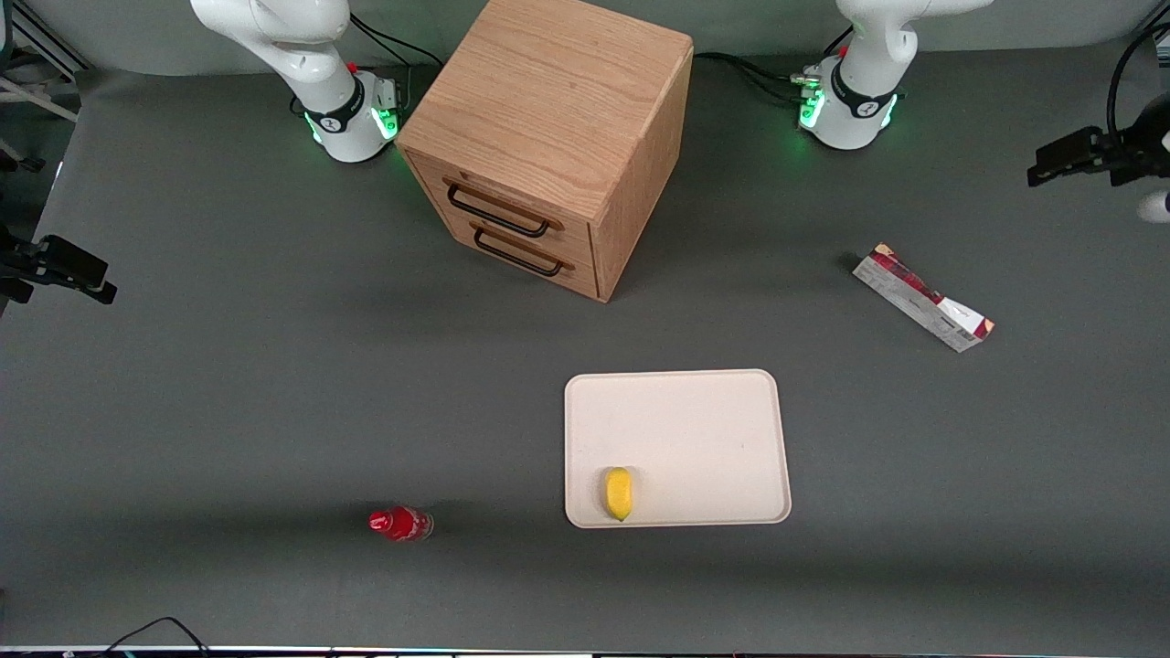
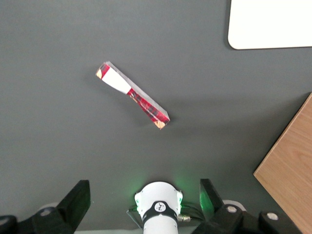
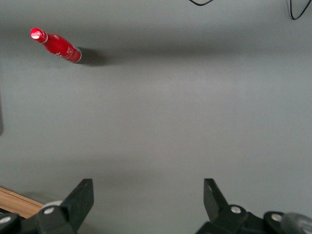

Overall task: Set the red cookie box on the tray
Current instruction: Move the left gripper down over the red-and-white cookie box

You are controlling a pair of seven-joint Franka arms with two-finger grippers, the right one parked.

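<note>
Cookie carton first: the red cookie box point(image 1: 922, 297) lies flat and slanted on the bench point(image 1: 228, 384), toward the working arm's end, well apart from the tray point(image 1: 713, 429). A yellow object point(image 1: 619, 493) sits on the tray near its front rim. The wooden drawer cabinet point(image 1: 548, 137) stands farther from the camera than the tray. A small red bottle point(image 1: 400, 524) lies toward the parked arm's end. The gripper point(image 2: 145, 197) hangs above the bench near the box, fingers point(image 2: 78, 200) spread wide, holding nothing.
</note>
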